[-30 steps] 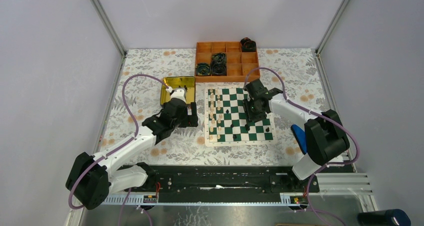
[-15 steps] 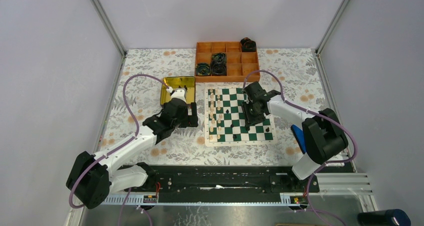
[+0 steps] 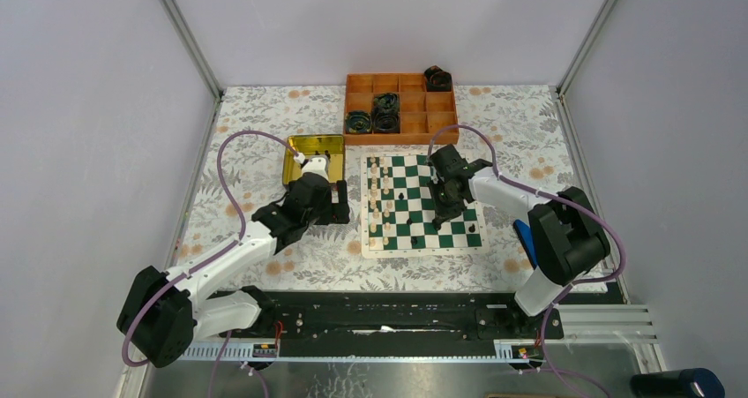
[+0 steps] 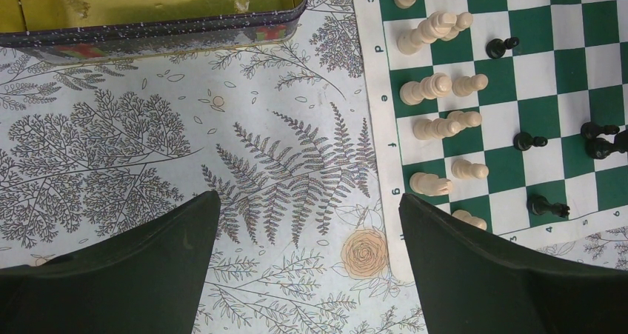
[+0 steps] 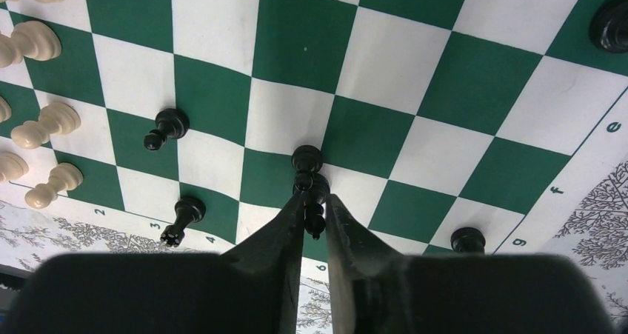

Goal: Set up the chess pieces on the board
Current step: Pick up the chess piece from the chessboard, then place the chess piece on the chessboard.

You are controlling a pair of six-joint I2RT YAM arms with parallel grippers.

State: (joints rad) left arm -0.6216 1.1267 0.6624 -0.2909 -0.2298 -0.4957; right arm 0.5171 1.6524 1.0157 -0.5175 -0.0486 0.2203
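A black chessman (image 5: 307, 158) is pinched between the closed fingers of the right gripper (image 5: 312, 201), low centre of the right-wrist view, on the board (image 5: 444, 78). The left gripper (image 4: 307, 201) is held wide open and empty beside the board's left border. The pick-up is judged in hand; a straight lift clear of neighbouring pieces is called for next.

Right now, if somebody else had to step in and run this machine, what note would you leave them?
Left gripper: open, holding nothing, over the floral cloth beside the green-and-white chessboard mat.
Right gripper: shut on a small black chess piece over the board.
Done: cream-white chess pieces stand in two rows along the left edge.
Still to do: a few black pieces sit scattered; line them up opposite.
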